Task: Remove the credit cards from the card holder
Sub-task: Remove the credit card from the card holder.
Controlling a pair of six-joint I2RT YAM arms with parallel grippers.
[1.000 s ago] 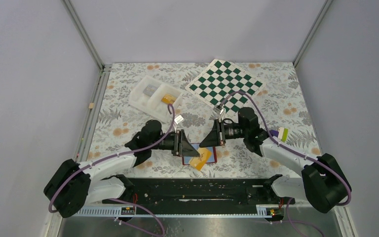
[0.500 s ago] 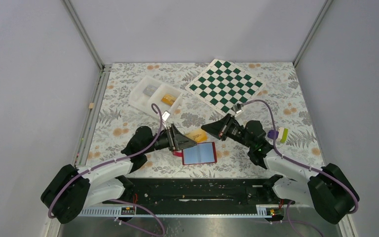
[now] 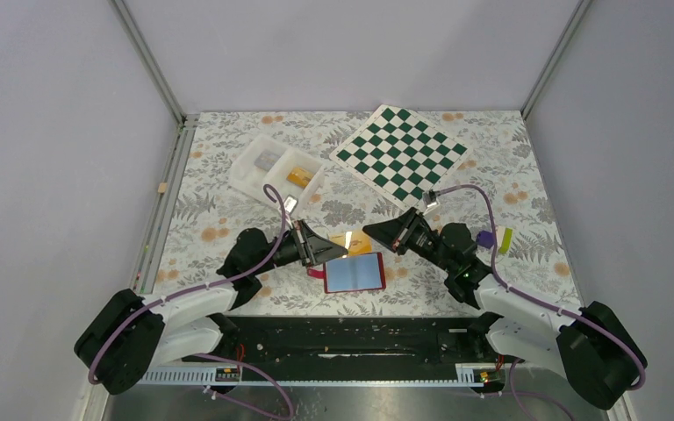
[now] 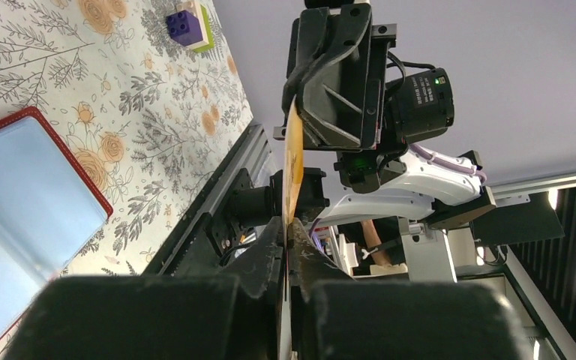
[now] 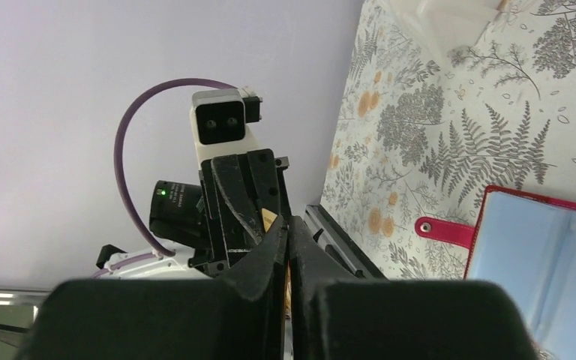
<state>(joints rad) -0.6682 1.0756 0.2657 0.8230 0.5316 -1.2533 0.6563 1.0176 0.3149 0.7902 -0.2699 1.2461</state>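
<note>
The card holder [image 3: 354, 273] lies open on the table, pale blue inside, with its red tab [image 3: 316, 273] at the left. It also shows in the left wrist view [image 4: 22, 202] and the right wrist view [image 5: 540, 247]. An orange-yellow credit card [image 3: 348, 243] is held just above and behind it, between both grippers. My left gripper [image 3: 337, 251] is shut on its left end. My right gripper [image 3: 371, 235] is shut on its right end. The card shows edge-on in the left wrist view [image 4: 293, 165]. Only a sliver of it shows in the right wrist view [image 5: 268, 218].
A white two-compartment tray [image 3: 247, 178] stands at the back left, with another orange card [image 3: 298, 176] in it. A green-and-white chessboard [image 3: 401, 151] lies at the back right. A small purple and green block [image 3: 496, 238] sits by the right arm.
The card was at the wallet's front edge one second ago. It has been lifted up and back off the wallet. Both grippers rose with it and moved toward the back of the table.
</note>
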